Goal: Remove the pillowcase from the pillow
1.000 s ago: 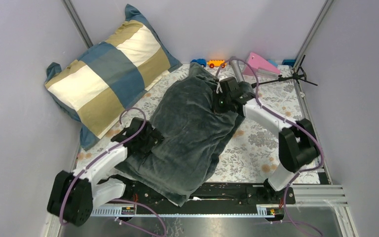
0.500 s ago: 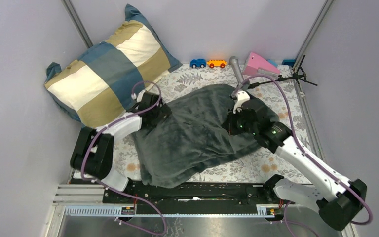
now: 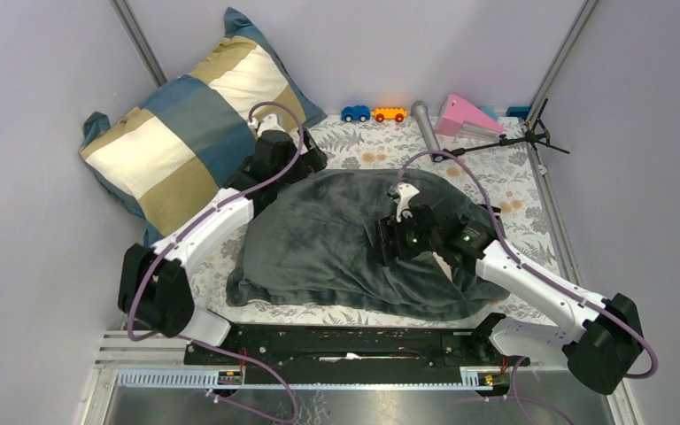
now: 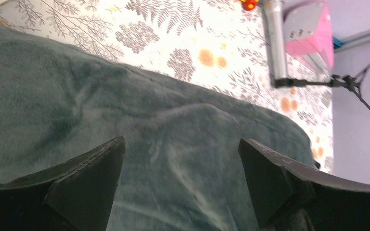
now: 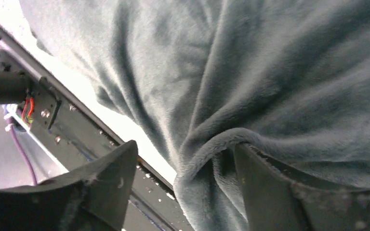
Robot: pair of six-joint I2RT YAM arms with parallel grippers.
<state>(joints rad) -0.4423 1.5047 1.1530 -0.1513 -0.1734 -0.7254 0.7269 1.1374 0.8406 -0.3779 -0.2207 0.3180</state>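
The pillowcase (image 3: pixel 345 239) lies spread across the floral table top with its plain dark grey plush face up; no stripes show. The pillow is hidden. My left gripper (image 3: pixel 301 164) hovers at the pillowcase's far left edge. In the left wrist view this gripper (image 4: pixel 182 142) stands open above grey fabric (image 4: pixel 173 159), with nothing between the fingers. My right gripper (image 3: pixel 385 246) hovers over the middle right of the pillowcase. In the right wrist view it (image 5: pixel 185 147) is open, and a raised fold of plush (image 5: pixel 207 144) leans against its right finger (image 5: pixel 270 192).
A blue, tan and cream checked cushion (image 3: pixel 195 124) leans in the far left corner. Along the far wall are two toy cars (image 3: pixel 372 113), a grey cylinder (image 3: pixel 425 124), a pink wedge (image 3: pixel 465 115) and a black tripod (image 3: pixel 522 137). The black base rail (image 5: pixel 77 120) runs along the near edge.
My right gripper has opened and let go of the fabric. The pillowcase has drawn back from the base rail. The left arm has swung to the far edge, the right arm towards the near side.
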